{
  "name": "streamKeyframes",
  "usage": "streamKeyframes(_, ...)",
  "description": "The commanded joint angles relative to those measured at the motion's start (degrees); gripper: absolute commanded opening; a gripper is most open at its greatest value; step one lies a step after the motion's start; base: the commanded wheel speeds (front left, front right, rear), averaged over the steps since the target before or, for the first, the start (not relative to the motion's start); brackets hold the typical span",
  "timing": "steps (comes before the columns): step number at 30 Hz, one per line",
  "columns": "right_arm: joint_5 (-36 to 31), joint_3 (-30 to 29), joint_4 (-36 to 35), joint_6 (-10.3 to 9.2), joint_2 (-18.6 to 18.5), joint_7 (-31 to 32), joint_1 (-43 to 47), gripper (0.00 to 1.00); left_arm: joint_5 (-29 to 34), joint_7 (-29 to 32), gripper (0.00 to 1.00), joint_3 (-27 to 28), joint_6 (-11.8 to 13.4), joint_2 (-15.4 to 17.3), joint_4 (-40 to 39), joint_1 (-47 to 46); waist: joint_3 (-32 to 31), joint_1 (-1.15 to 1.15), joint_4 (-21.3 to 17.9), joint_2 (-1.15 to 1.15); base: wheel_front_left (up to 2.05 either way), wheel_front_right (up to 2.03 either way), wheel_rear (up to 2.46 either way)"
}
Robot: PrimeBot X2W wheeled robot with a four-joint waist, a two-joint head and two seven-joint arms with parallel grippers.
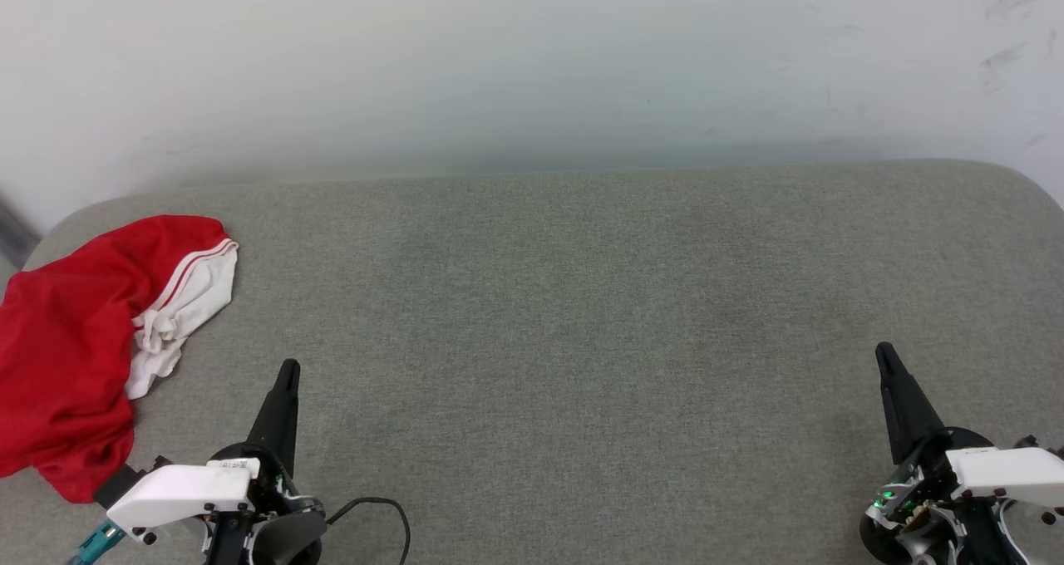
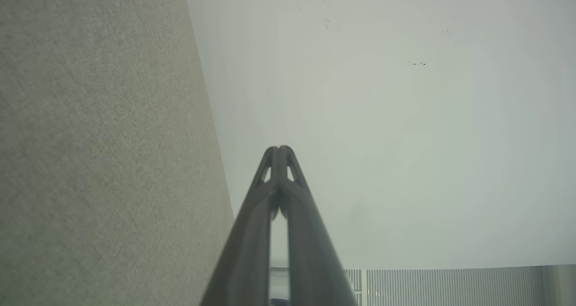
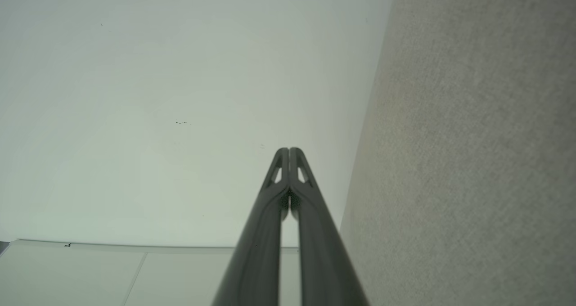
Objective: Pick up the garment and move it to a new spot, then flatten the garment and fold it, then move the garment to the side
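both shut and empty, the left gripper (image 1: 288,370) and right gripper (image 1: 884,354) may just shove the crumpled red-and-white cloth shirt (image 1: 66,349) left of them.

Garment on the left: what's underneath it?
The garment lies bunched on the grey cushion, its white sleeve spread on the cushion beside the red part. Anything beneath its folds is hidden.
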Motion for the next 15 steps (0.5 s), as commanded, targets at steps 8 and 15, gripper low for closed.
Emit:
streamKeyframes(8,-0.3,0.0,0.0,-0.02,0.2,0.1,-0.7,0.0,0.1,0.1,0.0,0.2,-0.2,-0.1,0.0,-0.5,0.0,0.0,0.0,0.0,0.0,0.0,0.0)
streamKeyframes(15,-0.3,0.0,0.0,-0.02,0.2,0.0,-0.7,0.0,0.1,0.1,0.0,0.2,-0.2,-0.1,0.0,-0.5,0.0,0.0,0.0,0.0,0.0,0.0,0.0)
